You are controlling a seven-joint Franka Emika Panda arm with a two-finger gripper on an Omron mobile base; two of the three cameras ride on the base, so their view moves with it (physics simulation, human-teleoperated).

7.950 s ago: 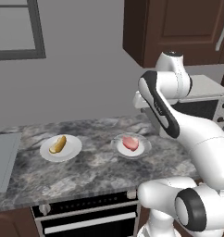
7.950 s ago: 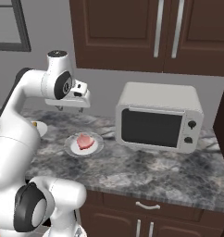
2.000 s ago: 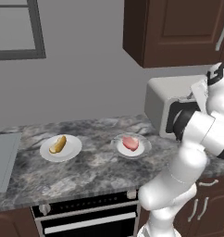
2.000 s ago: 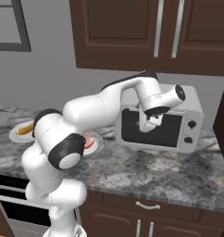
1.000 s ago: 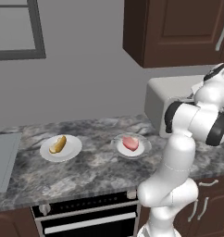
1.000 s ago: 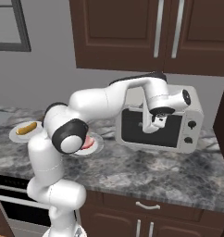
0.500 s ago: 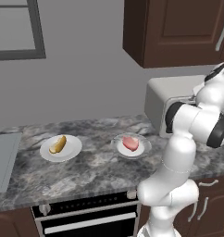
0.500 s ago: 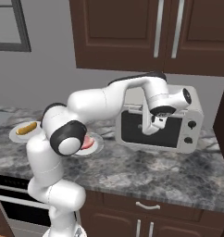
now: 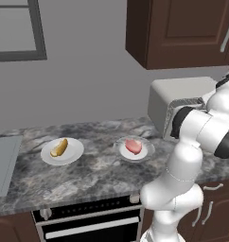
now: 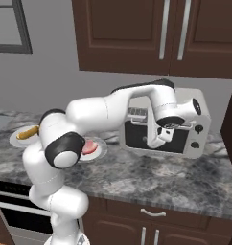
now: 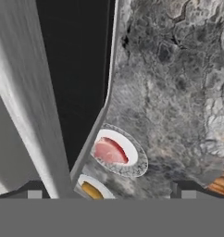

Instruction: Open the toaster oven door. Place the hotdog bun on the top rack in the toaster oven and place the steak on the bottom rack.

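Claw (image 10: 162, 137): jaws apart, empty, had swung from mid-surface to the toaster oven door (image 10: 151, 139), far right. Door slightly ajar. Hotdog bun (image 9: 59, 147) and steak (image 9: 133, 146) lay on their plates, unmoved; loading pending.

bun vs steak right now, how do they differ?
The hotdog bun is golden-yellow and elongated; the steak is pinkish-red and flat. The bun's plate lies farther from the toaster oven; the steak's plate lies nearer it. Both rest on separate white plates on the counter, untouched.
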